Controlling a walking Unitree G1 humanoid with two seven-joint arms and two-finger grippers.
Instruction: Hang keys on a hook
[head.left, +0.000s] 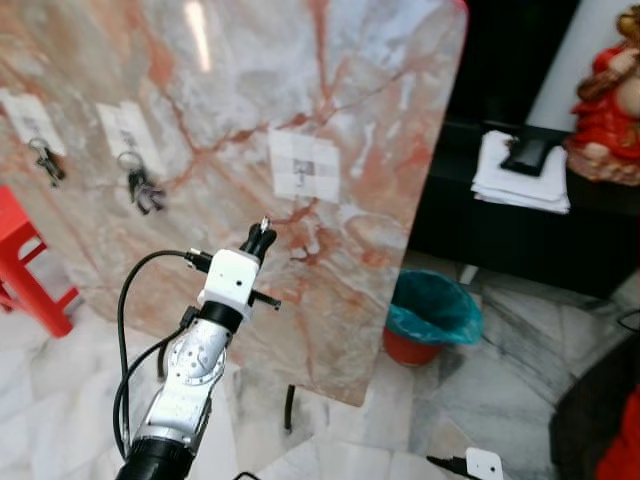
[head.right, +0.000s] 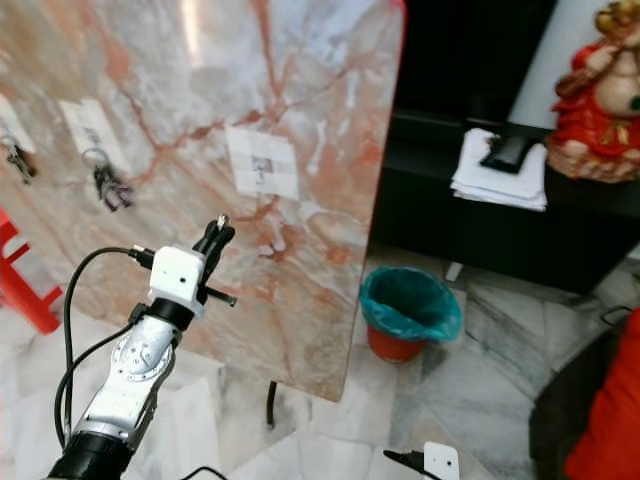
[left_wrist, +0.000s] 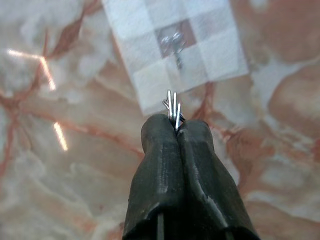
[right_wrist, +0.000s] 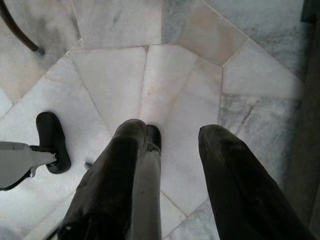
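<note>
A tilted pink-veined marble board (head.left: 230, 110) carries white tape patches with small hooks. My left gripper (head.left: 260, 236) is raised in front of the board, just below the right-hand patch (head.left: 303, 165). In the left wrist view its fingers (left_wrist: 160, 165) are shut on thin metal key parts (left_wrist: 173, 106) that stick out of the tips. These point at the bare metal hook (left_wrist: 175, 44) a short way ahead. Two other key bunches (head.left: 143, 185) (head.left: 47, 160) hang on hooks further left. My right gripper (right_wrist: 172, 135) hangs low over the floor, open and holding nothing.
A red bin with a teal liner (head.left: 430, 315) stands on the marble floor right of the board. A red stool (head.left: 30, 270) is at the left. A dark shelf (head.left: 500, 235) holds folded white cloth (head.left: 520, 170) and a red figurine (head.left: 610, 100).
</note>
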